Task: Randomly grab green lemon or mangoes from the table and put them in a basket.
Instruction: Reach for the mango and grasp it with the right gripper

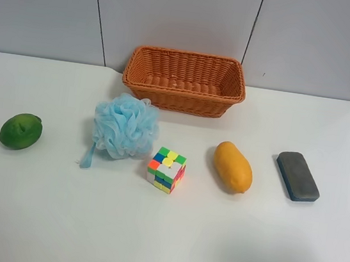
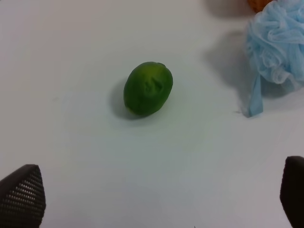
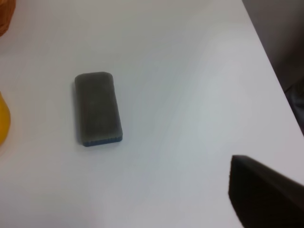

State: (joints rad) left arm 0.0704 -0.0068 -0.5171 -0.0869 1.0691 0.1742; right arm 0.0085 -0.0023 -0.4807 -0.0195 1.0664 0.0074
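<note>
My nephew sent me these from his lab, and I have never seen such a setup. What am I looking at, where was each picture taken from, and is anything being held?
These come from a two-armed robot. The wide picture is from a camera mounted high, off the arms. On the white table lie a green lemon, a blue bath pouf, a puzzle cube, a mango and a grey block, with an empty wicker basket beyond them. The other two pictures come from cameras on the wrists. The left one looks at the lemon, its fingers wide apart. The right one looks at the grey block; only one finger shows, but that gripper is open. Nothing visible is held.
</note>
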